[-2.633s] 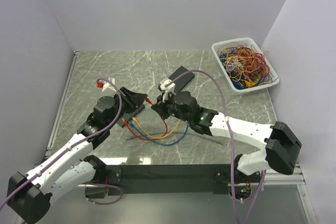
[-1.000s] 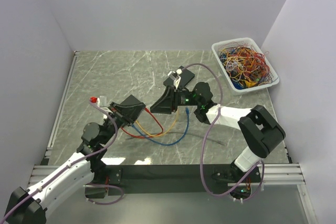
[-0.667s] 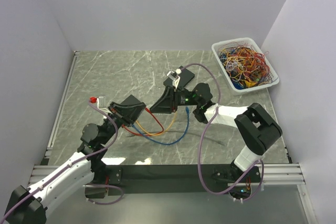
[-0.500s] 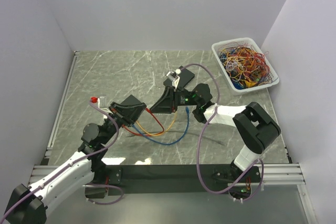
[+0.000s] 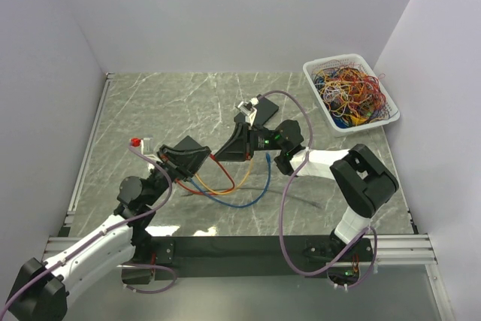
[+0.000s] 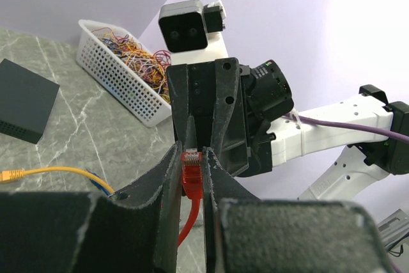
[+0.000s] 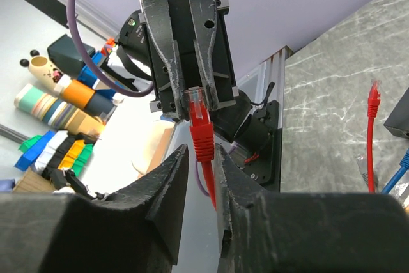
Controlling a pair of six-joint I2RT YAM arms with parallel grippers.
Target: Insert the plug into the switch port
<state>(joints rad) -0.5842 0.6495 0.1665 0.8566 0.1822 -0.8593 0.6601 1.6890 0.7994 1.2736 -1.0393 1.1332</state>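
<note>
1. Grippers meet tip to tip above the table (image 5: pixel 173 103) in the top view. We see the left gripper (image 5: pixel 203 157) reaching in from the left and the right gripper (image 5: pixel 220 157) from the right, both raised. The red plug (image 5: pixel 213 159) sits in the small space between their tips, and its cable (image 5: pixel 225 168) drops to the table. The switch (image 5: pixel 268 104) lies flat farther back, apart from the plug and partly hidden by the right wrist camera. A basket (image 5: pixel 316 88) of tangled wires sits at the far right.
2. From the left wrist, we see the left gripper (image 6: pixel 192 158) pinching the plug (image 6: pixel 192 174). Both fingers lie against its sides, the clear tip points up, and the cable runs down between them. The right gripper (image 6: pixel 195 146) faces us just behind the plug, its fingers drawn close with a small gap between them. The switch (image 6: pixel 25 103) rests on the table at the left, with a yellow plug (image 6: pixel 6 174) near it.
3. From the right wrist, we see the right gripper (image 7: pixel 201 151) set narrow, its fingers flanking the plug (image 7: pixel 199 123) at the red boot. A small gap shows beside the cable, and we cannot tell whether they press it. The left gripper (image 7: pixel 195 101) closes on the clear tip above. A second red plug (image 7: pixel 374 91) stands free at the right.
</note>
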